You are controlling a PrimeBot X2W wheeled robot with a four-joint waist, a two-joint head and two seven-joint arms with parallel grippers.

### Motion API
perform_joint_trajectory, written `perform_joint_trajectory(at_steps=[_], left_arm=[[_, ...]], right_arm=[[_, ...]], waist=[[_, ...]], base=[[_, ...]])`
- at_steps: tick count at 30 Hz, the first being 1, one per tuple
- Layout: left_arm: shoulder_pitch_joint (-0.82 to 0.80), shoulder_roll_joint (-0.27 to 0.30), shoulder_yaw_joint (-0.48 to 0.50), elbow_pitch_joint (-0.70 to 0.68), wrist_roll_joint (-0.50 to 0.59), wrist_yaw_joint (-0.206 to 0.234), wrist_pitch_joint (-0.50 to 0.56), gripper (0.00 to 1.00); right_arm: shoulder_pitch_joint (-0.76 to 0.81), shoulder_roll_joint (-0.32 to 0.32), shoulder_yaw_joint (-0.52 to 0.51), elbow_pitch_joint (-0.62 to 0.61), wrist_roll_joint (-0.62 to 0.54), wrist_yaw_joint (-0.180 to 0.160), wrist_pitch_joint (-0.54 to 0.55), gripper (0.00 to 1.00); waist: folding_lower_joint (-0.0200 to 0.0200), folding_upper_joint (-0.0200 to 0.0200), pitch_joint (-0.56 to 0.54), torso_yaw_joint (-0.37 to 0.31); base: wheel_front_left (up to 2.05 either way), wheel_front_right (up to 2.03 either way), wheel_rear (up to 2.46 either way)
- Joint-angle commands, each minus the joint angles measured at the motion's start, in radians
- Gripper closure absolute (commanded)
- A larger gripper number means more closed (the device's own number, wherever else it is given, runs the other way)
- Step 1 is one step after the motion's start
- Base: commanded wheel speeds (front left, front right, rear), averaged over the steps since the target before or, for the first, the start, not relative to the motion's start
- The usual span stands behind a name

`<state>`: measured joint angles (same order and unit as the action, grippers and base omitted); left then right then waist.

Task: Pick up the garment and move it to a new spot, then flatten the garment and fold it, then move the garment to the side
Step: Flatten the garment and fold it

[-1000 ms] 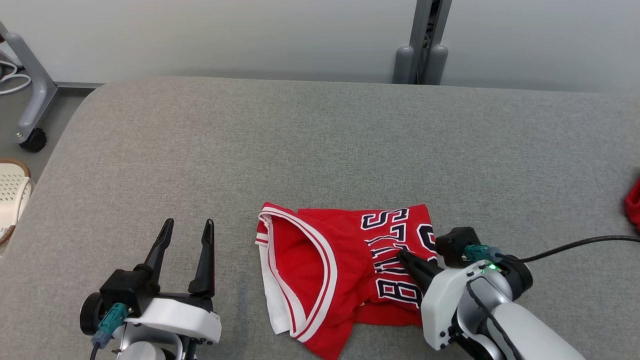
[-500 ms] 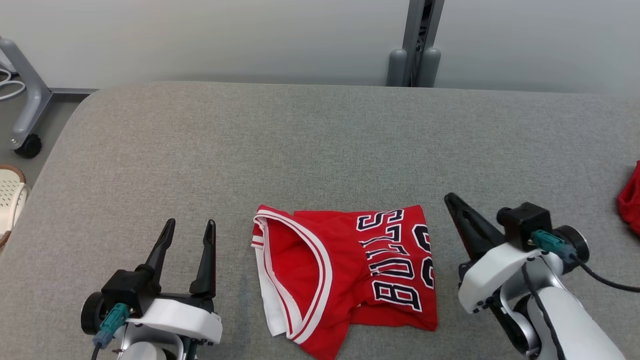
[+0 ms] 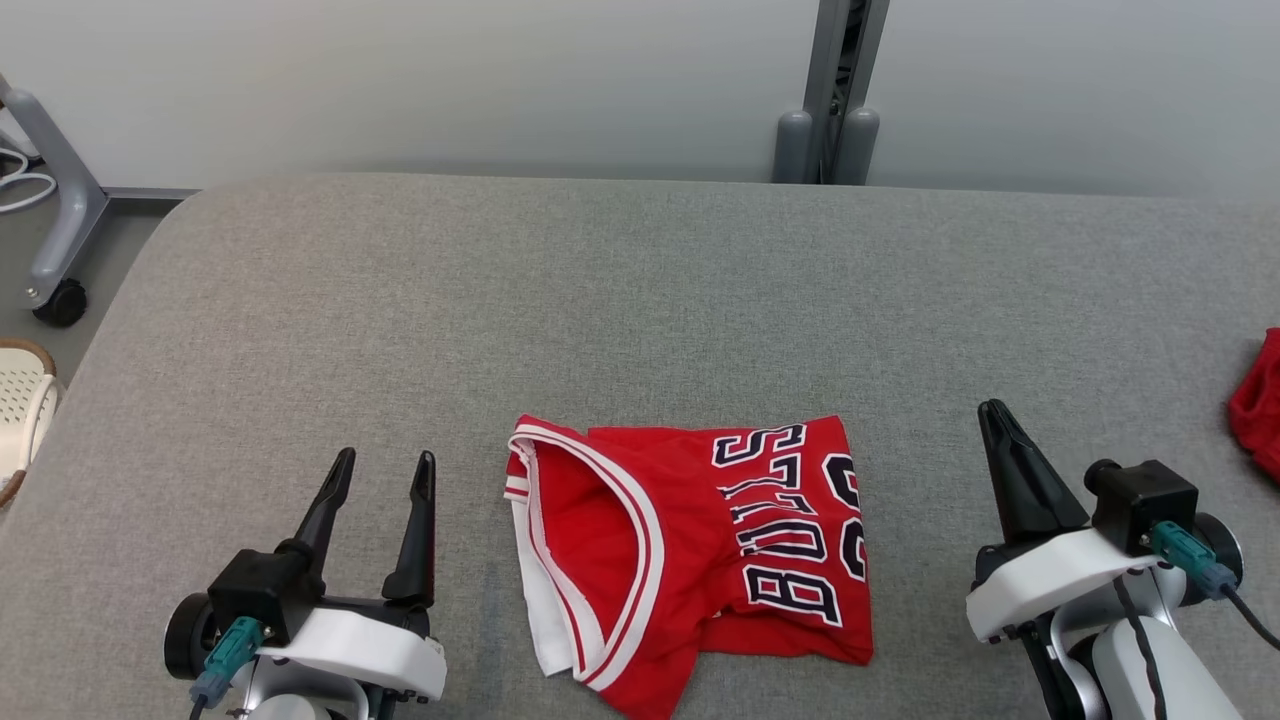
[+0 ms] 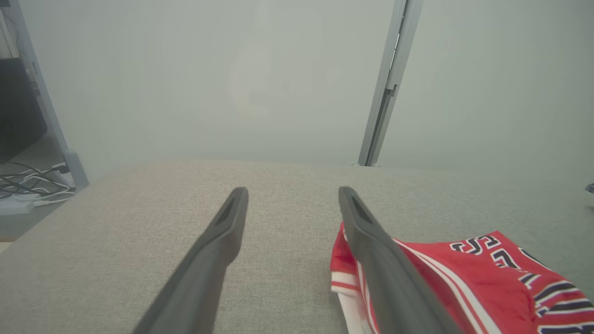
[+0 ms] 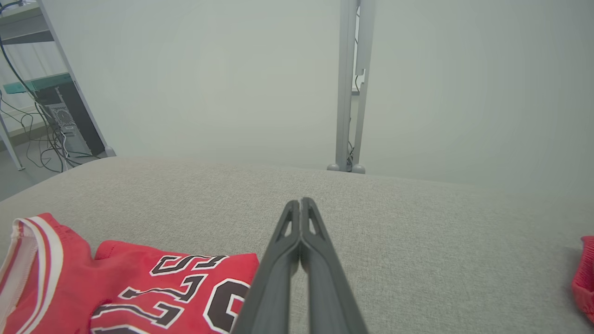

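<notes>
The garment (image 3: 690, 555) is a red jersey with white trim and dark lettering, folded into a compact bundle near the front middle of the grey padded table (image 3: 640, 300). It also appears at the lower right of the left wrist view (image 4: 464, 287) and the lower left of the right wrist view (image 5: 120, 287). My left gripper (image 3: 385, 470) rests open to the left of the garment, nothing between its fingers (image 4: 222, 241). My right gripper (image 3: 992, 412) stands shut and empty to the right of the garment, apart from it, its fingers (image 5: 300, 218) pressed together.
Another red cloth (image 3: 1258, 405) lies at the table's right edge. A grey post (image 3: 825, 100) stands behind the far edge against the pale wall. A wheeled stand leg (image 3: 55, 250) and a cream basket (image 3: 20, 400) are on the floor to the left.
My right gripper has lifted off the garment's lettered right side and drawn back to the right, staying shut. The garment stays where it lay. The head camera shifted slightly.
</notes>
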<state>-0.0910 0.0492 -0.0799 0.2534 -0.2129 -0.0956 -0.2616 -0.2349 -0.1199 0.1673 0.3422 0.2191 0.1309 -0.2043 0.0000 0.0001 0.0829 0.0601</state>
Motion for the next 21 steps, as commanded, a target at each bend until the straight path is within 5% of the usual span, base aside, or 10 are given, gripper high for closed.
perform_joint_trajectory(at_steps=[1, 10, 11, 12, 21], left_arm=[[0.005, 0.004, 0.002, -0.005, 0.007, -0.004, -0.004, 0.0], [0.019, 0.004, -0.005, -0.018, 0.006, -0.005, -0.004, 0.0], [0.019, 0.004, -0.007, -0.02, 0.004, -0.005, -0.004, 0.0], [0.018, 0.004, -0.009, -0.025, 0.002, -0.005, -0.004, 0.0], [0.033, 0.004, -0.011, -0.084, 0.002, 0.009, -0.004, 0.0]], right_arm=[[0.009, 0.001, -0.004, 0.007, -0.002, 0.0, -0.012, 1.0], [0.029, 0.026, -0.022, 0.064, -0.012, 0.0, -0.057, 1.0], [0.028, 0.029, -0.026, 0.069, -0.011, 0.0, -0.058, 0.66], [0.028, 0.033, -0.031, 0.069, -0.011, 0.0, -0.06, 0.0], [0.048, 0.05, -0.052, 0.026, -0.012, 0.0, -0.062, 0.0]], waist=[[0.0, -0.0001, -0.003, -0.001], [0.0, -0.0001, -0.014, -0.004], [0.0, -0.0001, -0.014, -0.004], [0.0, -0.0001, -0.014, -0.004], [0.0, -0.0001, -0.018, -0.008]], base=[[0.0, 0.0, 0.0], [0.0, 0.0, 0.0], [0.0, 0.0, 0.0], [0.0, 0.0, 0.0], [0.0, 0.0, 0.0]])
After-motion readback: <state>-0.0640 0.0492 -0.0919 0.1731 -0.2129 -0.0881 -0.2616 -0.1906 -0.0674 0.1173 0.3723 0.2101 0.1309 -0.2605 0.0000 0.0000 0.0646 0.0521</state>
